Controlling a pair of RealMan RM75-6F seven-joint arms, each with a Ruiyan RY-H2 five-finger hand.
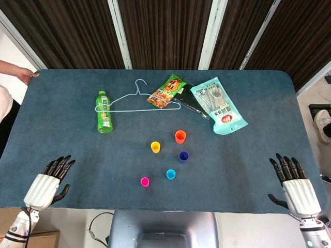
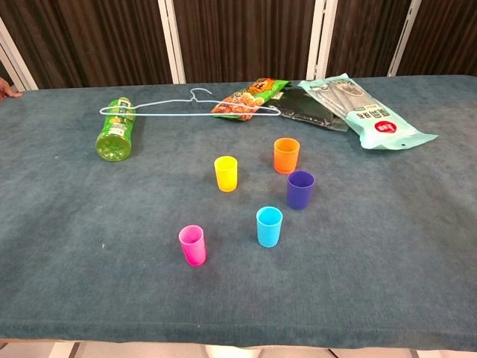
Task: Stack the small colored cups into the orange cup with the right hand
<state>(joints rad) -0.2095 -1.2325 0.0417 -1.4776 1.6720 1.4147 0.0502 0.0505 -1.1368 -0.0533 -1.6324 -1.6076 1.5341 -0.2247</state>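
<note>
The orange cup stands upright near the table's middle. Around it stand a yellow cup, a purple cup, a light blue cup and a pink cup, all upright and apart from each other. My right hand hovers over the near right table edge, fingers spread, holding nothing, far from the cups. My left hand hovers over the near left edge, also empty with fingers apart. The chest view shows neither hand.
A green bottle lies on its side at the left with a light blue wire hanger beside it. A snack bag, a dark packet and a teal package lie behind the cups. A person's hand touches the far left corner.
</note>
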